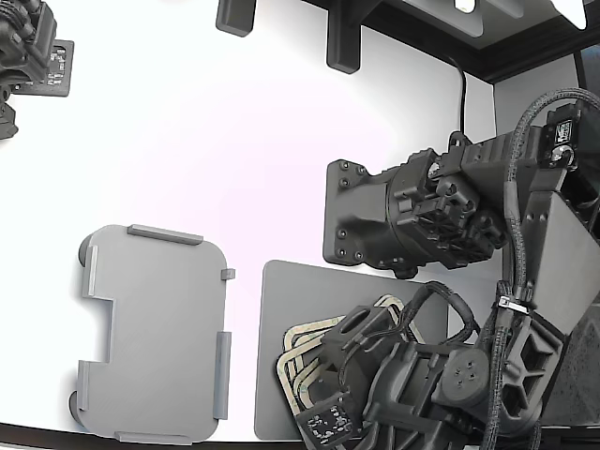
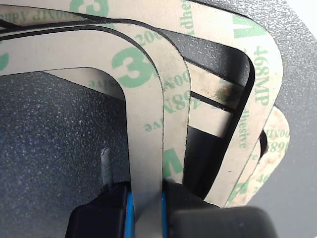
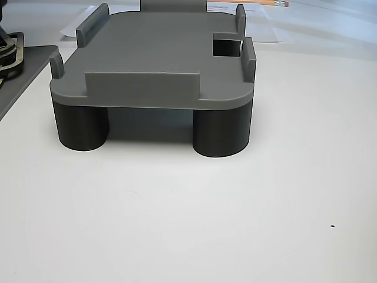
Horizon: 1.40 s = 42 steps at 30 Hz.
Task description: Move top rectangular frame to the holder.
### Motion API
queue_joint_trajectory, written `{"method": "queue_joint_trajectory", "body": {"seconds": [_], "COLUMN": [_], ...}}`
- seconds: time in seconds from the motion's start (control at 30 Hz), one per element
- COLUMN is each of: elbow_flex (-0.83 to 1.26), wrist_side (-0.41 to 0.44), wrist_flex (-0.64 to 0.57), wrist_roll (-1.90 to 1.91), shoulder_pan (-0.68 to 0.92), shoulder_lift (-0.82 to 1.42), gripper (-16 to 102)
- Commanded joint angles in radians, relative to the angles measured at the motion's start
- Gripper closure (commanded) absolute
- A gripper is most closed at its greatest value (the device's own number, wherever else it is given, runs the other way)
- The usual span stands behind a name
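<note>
The top rectangular frame, beige with green print, lies on a stack of alike frames on the dark grey mat. In the wrist view my gripper is shut on one side strip of this top frame, which is pinched between the blue-lined fingers. In the exterior view my gripper is low over the stack at the bottom centre. The holder, a light grey tray with edge tabs and a stepped notch, stands empty at the exterior view's left, apart from the mat. It also fills the other view, raised on dark round feet.
A second arm with a black mounting plate hangs just behind the mat. Another black device sits at the exterior view's top left. Lower frames fan out under the top one. The mat's corner shows beside the holder.
</note>
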Motion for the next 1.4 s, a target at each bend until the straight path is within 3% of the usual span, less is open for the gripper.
{"method": "queue_joint_trajectory", "body": {"seconds": [0.0,0.33,0.43,0.57,0.77,1.2,1.37], "elbow_flex": [-0.020,-0.121,-0.193,-0.261,-0.407,-0.568,-0.615], "wrist_side": [0.002,0.014,-0.003,0.035,-0.094,0.143,0.124], "wrist_flex": [0.003,0.114,0.146,0.147,0.137,0.170,0.170], "wrist_roll": [0.005,0.084,0.212,0.374,0.664,1.347,1.545], "shoulder_pan": [-0.021,-0.049,-0.094,-0.183,-0.380,-0.545,-0.558], "shoulder_lift": [0.031,0.046,0.066,0.078,0.078,-0.074,-0.169], "gripper": [93,97,97,97,97,97,97]}}
